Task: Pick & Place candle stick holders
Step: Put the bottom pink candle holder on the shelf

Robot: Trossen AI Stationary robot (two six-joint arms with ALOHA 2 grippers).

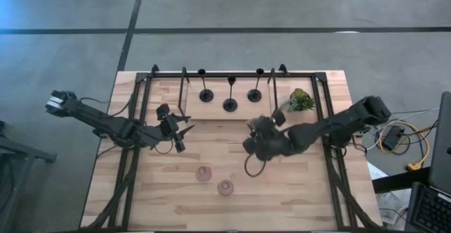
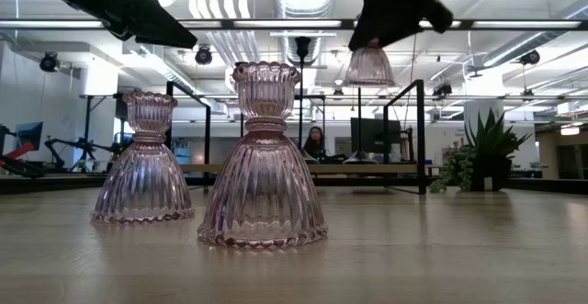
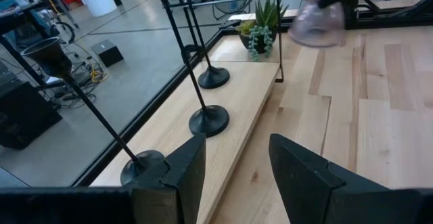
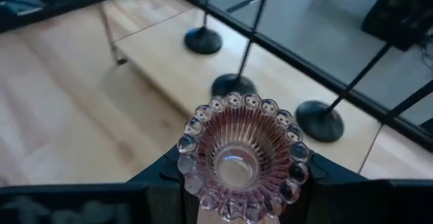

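The right gripper [image 1: 262,136] reaches across the table [image 1: 310,191], holding a pink glass holder [image 4: 238,155] aloft, while the left gripper [image 1: 177,129] hovers with fingers apart.

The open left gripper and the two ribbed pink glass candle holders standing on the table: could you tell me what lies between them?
Only bare wooden tabletop, as the high view shows, separates the left gripper from the two pink holders.
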